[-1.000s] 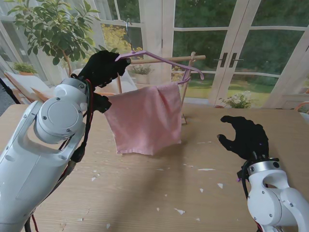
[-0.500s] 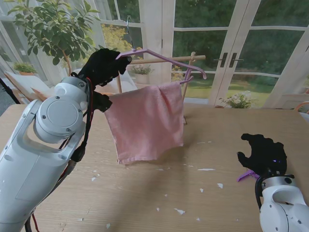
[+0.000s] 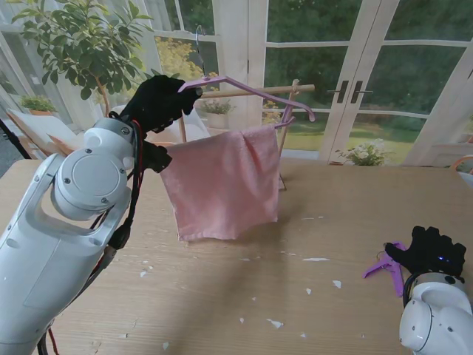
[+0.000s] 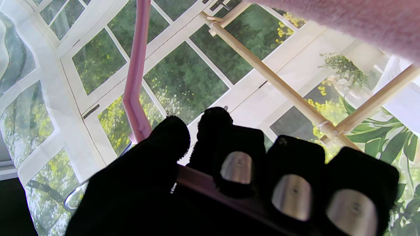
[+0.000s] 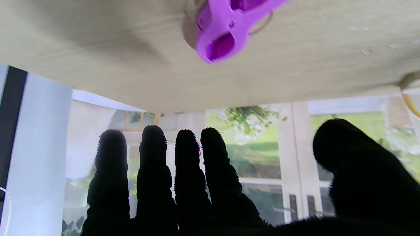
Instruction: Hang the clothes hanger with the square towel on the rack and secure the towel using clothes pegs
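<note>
Sunlit glass doors and garden fill the background behind the wooden surface (image 3: 222, 296), which is flecked with small white scraps. What has changed over the last second is my right hand (image 3: 431, 251): it was raised, fingers spread, over the middle right of the surface, and it has since pulled back toward me and dropped low to the near right edge, where a purple peg (image 3: 388, 265) lies just beside it. In the right wrist view the fingers (image 5: 187, 164) are stretched out and apart with nothing between them, and the peg (image 5: 226, 26) rests on the wood beyond them, so that hand is released and the peg is not yet taken. My left hand (image 3: 157, 100) has hardly moved; it is clenched around the end of the pink hanger (image 3: 251, 90), holding it up close to the wooden rack (image 3: 255, 91) with the pink towel (image 3: 222, 185) draped over its bar and hanging free. The hanger's metal hook (image 3: 198, 41) sticks up above the rack's rail, and I cannot tell whether it is caught on anything. I judge the hanging step is unfinished or barely settled while the right hand is lining up to fetch the first peg.
</note>
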